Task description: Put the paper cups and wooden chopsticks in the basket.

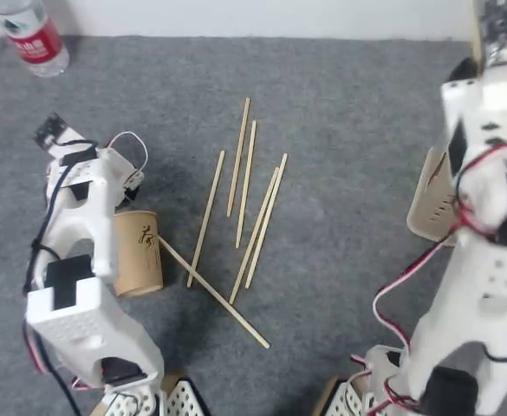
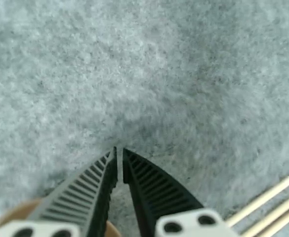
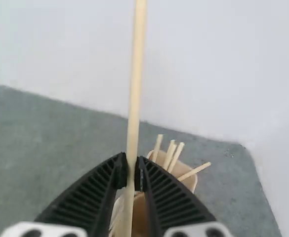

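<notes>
we see the left arm (image 1: 88,217) bent low over a brown paper cup (image 1: 140,256) that lies on its side on the grey felt-covered bench (image 1: 348,130). the left jaws are pressed nearly together, with a thin slit between them and nothing in it, and their tips point at bare felt. six loose pale wooden chopsticks (image 1: 246,186) lie on the bench just beside the cup, on the side towards the other arm. five run roughly alongside one another, and the sixth slants across the near ends of two of them with one end at the cup's wall. the right arm (image 1: 487,260) stands at the opposite side of the bench, over a pale wooden basket (image 1: 426,208) that it partly hides. the right jaws are pinching one more wooden chopstick (image 3: 137,74), held upright above the basket, where several chopsticks (image 3: 170,154) already stand. a clear plastic water bottle with a red label (image 1: 32,39) sits at the far corner on the left arm's side, well apart from the rest
</notes>
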